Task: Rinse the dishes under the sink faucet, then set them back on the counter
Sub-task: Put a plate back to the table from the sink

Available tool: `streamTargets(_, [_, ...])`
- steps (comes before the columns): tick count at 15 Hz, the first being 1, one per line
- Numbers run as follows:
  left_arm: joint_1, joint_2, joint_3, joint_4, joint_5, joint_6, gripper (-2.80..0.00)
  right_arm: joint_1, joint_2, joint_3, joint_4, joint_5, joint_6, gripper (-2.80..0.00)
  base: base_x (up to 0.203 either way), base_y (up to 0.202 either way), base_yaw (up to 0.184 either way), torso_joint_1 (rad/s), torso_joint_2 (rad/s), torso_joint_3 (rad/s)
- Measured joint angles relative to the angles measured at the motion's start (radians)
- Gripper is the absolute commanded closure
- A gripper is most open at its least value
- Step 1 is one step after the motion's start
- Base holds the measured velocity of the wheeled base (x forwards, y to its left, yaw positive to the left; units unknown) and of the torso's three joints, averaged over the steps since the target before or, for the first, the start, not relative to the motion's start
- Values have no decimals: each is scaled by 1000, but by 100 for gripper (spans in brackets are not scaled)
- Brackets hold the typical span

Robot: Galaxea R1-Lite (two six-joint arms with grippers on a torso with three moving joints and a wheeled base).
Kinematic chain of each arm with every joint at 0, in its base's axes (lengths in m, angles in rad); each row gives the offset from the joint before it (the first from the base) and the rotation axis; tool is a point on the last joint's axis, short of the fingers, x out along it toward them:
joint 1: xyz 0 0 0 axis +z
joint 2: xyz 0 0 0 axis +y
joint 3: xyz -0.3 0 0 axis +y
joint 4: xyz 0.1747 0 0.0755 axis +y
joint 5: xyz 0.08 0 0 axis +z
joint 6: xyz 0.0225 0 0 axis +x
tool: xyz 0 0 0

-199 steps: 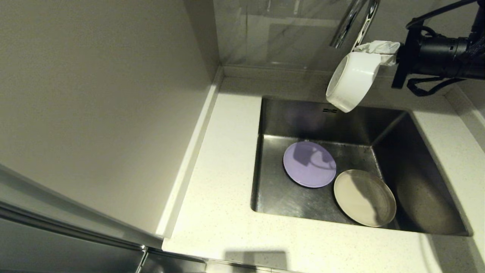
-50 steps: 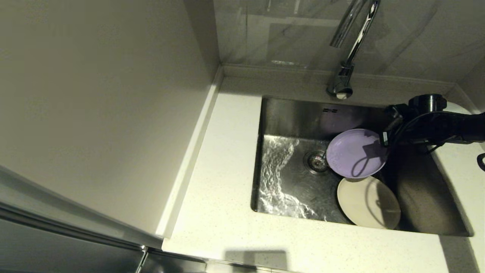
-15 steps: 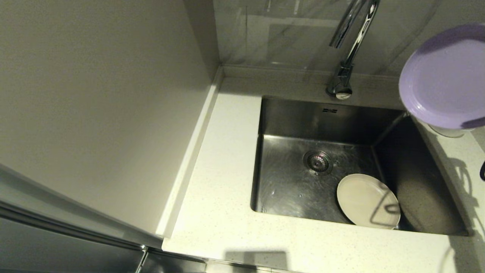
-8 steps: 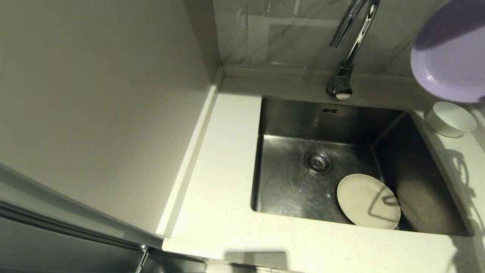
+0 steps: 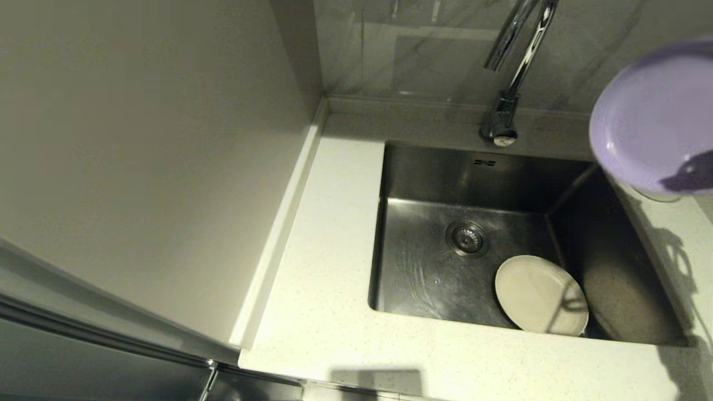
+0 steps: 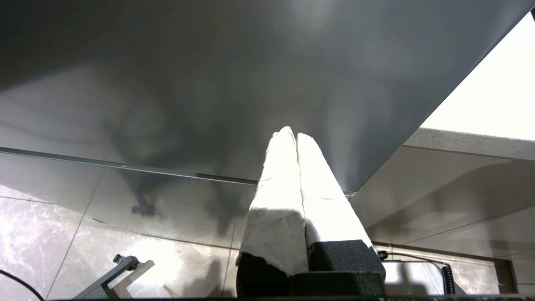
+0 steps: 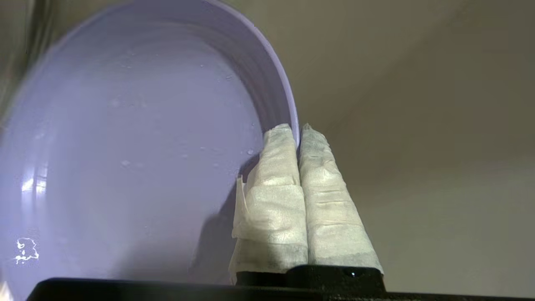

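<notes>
**Lilac plate held by its rim beside the sink**

The right hand (image 7: 297, 129) pinches the rim of the lilac plate (image 5: 652, 114) between its two cloth-wrapped fingers (image 7: 278, 167), one on the inner face, one behind. The plate hangs in the air up and to the right of the sink (image 5: 423, 172), over the bench (image 5: 323, 334) strip on that side, tilted so its hollow faces the head camera. The cream plate (image 5: 540, 295) sits tilted on the sink floor, in the near right corner, well apart from the drain strainer (image 5: 467, 238). The faucet (image 5: 515, 61) rises behind the sink's back wall. The left hand (image 6: 296, 136) is parked away from the sink, its wrapped fingers pressed together on nothing.

The main risk I see is the grip: a thin pinch at one edge of a smooth, glossy plate carrying water droplets. A quick swing or a tilt could let it pivot or slide out of the cloth and drop onto hard stone. Something pale peeks from under the plate's lower edge; lowering blind could knock it.

The plate is round and shallow with a raised lip; the sink is brushed steel, square and deep, wet on its floor; the bench is speckled off-white stone.
</notes>
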Motion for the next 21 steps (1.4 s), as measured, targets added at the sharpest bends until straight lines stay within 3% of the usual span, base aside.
streamTargets(2, [0, 0, 0, 0, 0, 0, 0, 5, -41, 213, 7, 24, -26, 0, 0, 0, 0, 0, 0, 0])
streamTargets(4, [0, 0, 0, 0, 0, 0, 0, 7, -80, 304, 57, 59, -40, 0, 0, 0, 0, 0, 0, 0])
streamTargets(7, [0, 0, 0, 0, 0, 0, 0, -28, -123, 200, 313, 52, -44, 0, 0, 0, 0, 0, 0, 0])
streamTargets(11, [0, 0, 0, 0, 0, 0, 0, -133, -133, 110, 657, -55, -46, 0, 0, 0, 0, 0, 0, 0])
streamTargets(14, [0, 0, 0, 0, 0, 0, 0, -207, -102, 100, 726, -80, -46, 0, 0, 0, 0, 0, 0, 0])
streamTargets(21, [0, 0, 0, 0, 0, 0, 0, -308, -1, 51, 728, -130, -46, 0, 0, 0, 0, 0, 0, 0])
